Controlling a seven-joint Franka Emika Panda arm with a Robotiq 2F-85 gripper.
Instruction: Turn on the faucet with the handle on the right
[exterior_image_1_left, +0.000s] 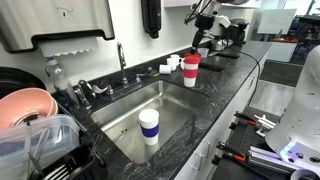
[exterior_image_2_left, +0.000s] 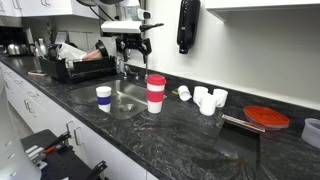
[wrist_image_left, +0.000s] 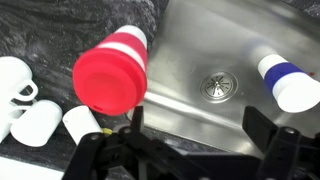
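Observation:
The chrome gooseneck faucet (exterior_image_1_left: 121, 58) stands behind the sink (exterior_image_1_left: 170, 100), with a small stubby handle (exterior_image_1_left: 137, 79) at its base on the right. My gripper (exterior_image_1_left: 206, 42) hangs above the counter by the sink's end, well away from the faucet and higher than a red cup (exterior_image_1_left: 190, 68), off to its side. In the wrist view the gripper (wrist_image_left: 198, 135) is open and empty over the sink's edge, with the red cup (wrist_image_left: 112, 72) beside one finger. The faucet and handle barely show in the wrist view.
A white cup with a blue band (exterior_image_1_left: 149, 126) stands in the sink basin and also shows in the wrist view (wrist_image_left: 285, 82). White mugs (exterior_image_2_left: 206, 99) sit on the dark counter past the red cup. A dish rack (exterior_image_1_left: 40, 140) with bowls stands beyond the sink.

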